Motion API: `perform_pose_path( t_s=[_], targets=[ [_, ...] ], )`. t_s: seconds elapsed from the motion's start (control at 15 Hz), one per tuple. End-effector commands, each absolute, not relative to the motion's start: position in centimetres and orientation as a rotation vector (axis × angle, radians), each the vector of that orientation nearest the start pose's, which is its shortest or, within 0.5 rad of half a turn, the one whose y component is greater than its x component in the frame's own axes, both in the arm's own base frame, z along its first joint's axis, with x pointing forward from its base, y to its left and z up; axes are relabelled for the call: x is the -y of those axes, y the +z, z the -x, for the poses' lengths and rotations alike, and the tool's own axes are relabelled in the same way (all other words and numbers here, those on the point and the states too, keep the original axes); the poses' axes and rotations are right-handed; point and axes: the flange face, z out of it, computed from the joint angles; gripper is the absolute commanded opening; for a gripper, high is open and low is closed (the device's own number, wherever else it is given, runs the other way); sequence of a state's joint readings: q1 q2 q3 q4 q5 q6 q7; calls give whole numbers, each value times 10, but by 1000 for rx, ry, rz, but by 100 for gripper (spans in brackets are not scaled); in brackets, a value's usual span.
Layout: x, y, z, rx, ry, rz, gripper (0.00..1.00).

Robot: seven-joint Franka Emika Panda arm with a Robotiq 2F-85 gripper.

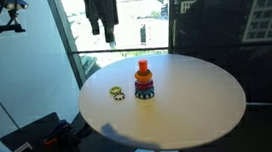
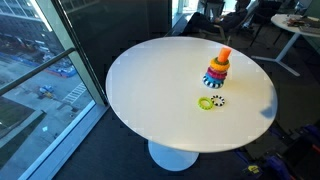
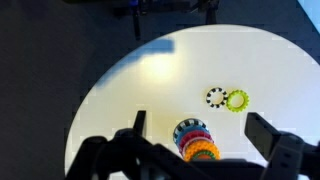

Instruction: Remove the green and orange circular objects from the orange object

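Note:
The orange peg (image 1: pixel 142 65) stands upright on the round white table (image 1: pixel 194 106), with several rings stacked on it. From the top, the stack shows an orange ring (image 3: pixel 199 147), then red and blue ones. It also shows in an exterior view (image 2: pixel 217 70). My gripper (image 1: pixel 103 31) hangs high above the table, to the left of the stack, open and empty. In the wrist view its fingers (image 3: pixel 195 115) frame the stack far below; the gripper body hides part of the orange ring.
Two loose rings lie flat on the table beside the stack: a yellow-green one (image 3: pixel 237 100) and a black-and-white one (image 3: pixel 215 97). They show in both exterior views (image 1: pixel 116 92) (image 2: pixel 208 102). Glass walls stand behind the table.

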State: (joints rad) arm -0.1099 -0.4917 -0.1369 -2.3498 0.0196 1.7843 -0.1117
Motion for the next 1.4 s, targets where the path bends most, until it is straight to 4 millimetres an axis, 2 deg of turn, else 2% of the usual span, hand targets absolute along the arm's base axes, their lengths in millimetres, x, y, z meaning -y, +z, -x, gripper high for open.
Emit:
perform_pose_path(
  t_s=[0.0,0.27,0.73,1.07,1.33],
  targets=[
    [80,503,-407,-271,42,3064,100],
    [57,486,-435,-333,12,3092,100],
    [26,438,-474,-457,-92,3118,100],
    [17,398,-496,-558,-153,3152,100],
    [14,369,-506,-619,-148,3187,100]
  ],
)
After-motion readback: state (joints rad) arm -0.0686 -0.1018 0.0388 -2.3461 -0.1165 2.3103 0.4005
